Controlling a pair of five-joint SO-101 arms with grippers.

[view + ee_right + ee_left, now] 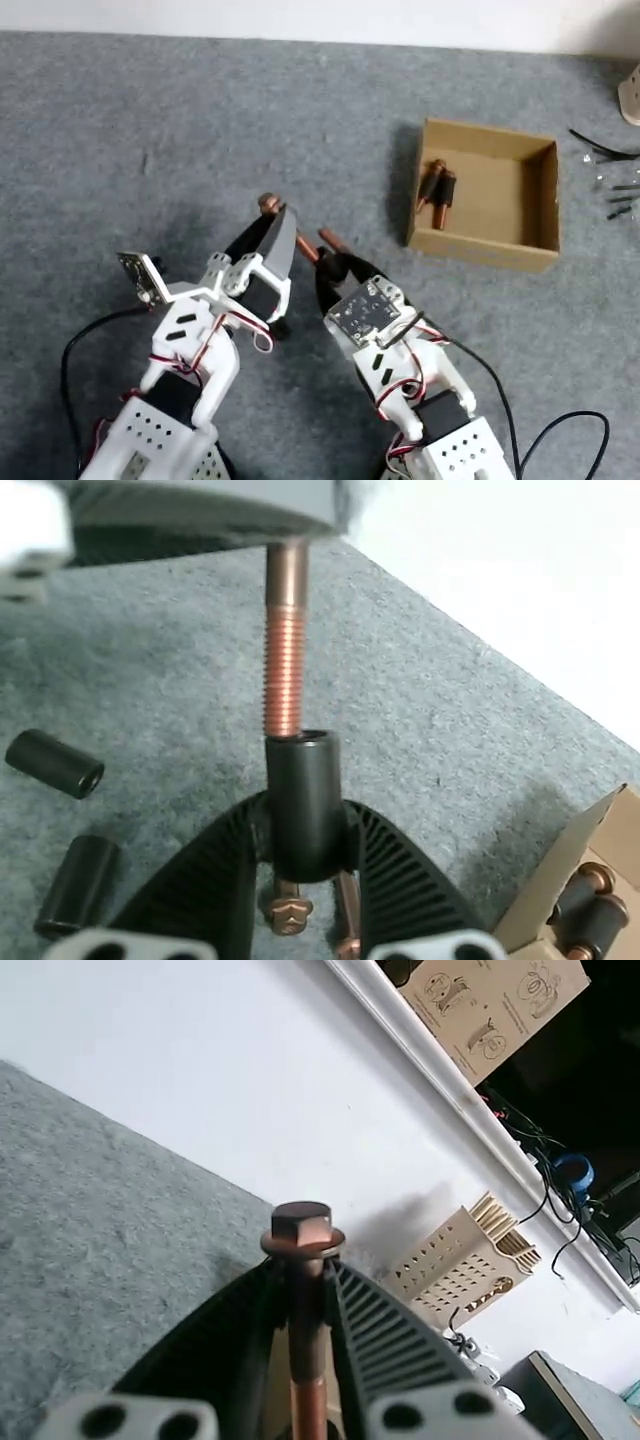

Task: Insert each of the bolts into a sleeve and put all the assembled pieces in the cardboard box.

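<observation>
Bolt (303, 1232) clamped by the shank between the ribbed fingers (375, 1310) of left gripper (305, 1275), hex head standing clear past the fingertips. Threaded end brought to the open mouth of sleeve (304, 800), in line with its bore; depth of entry not readable. Sleeve pinched at mid-body by right gripper (305, 818), jaws closed tight on it. From the high view: both grippers met near table centre over grey mat (150, 120), left one at 9 o'clock of the right one, tips almost touching, bolt head at 11 o'clock of the pair. Cardboard box (540, 200) open-topped, flat on the mat at 2 o'clock of the grippers, well apart from them. Two assembled pieces (437, 187) lying inside, side by side against the box wall on its 9 o'clock side. Two loose sleeves (55, 763) on their sides on the mat, apart from each other, seen from the right wrist. Loose bolts (288, 910) on the mat beneath the right gripper; exact count not clear. Black cables (610, 185) on the mat past the box at 3 o'clock.
</observation>
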